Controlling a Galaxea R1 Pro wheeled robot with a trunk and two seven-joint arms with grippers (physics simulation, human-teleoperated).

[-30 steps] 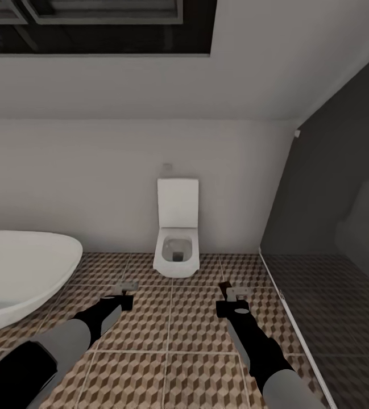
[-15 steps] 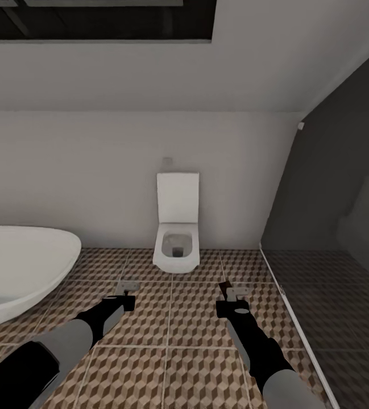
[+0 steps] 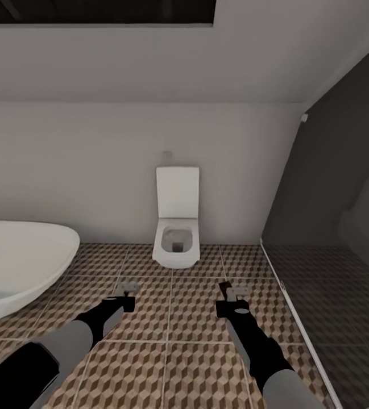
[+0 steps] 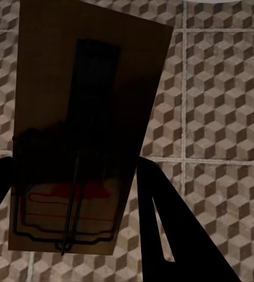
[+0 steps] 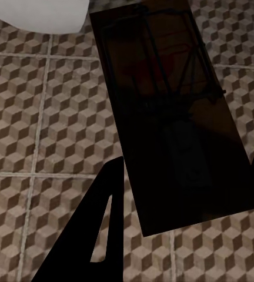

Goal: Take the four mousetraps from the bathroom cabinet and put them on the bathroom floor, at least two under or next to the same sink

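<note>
Both arms are extended forward over the floor (image 3: 195, 352), which is tiled in a brown, beige and white cube pattern with pale grout lines.

The left gripper (image 3: 128, 288) is seen in the head view above the tiles, to the right of the bathtub (image 3: 19, 267). In the left wrist view, a mousetrap (image 4: 80, 135) is clamped between the dark fingers (image 4: 156, 229) (the board is brown wood, with dark wire and a red mark near the gripped end). The board projects beyond the fingertips over the tiles.

The right gripper (image 3: 234, 294) is seen in the head view above the tiles, beside the pale strip that borders the dark glass partition (image 3: 332, 187). In the right wrist view, a second mousetrap (image 5: 174, 117) is held between the fingers (image 5: 100, 229); this board lies in deep shadow, and its wire frame and a faint red mark are just discernible. A white curved rim (image 5: 39, 14) is visible past its far end.

A white toilet (image 3: 177, 233) with its lid raised stands against the back wall, between the two grippers and well beyond them. The bathtub occupies the robot's left side of the room.
</note>
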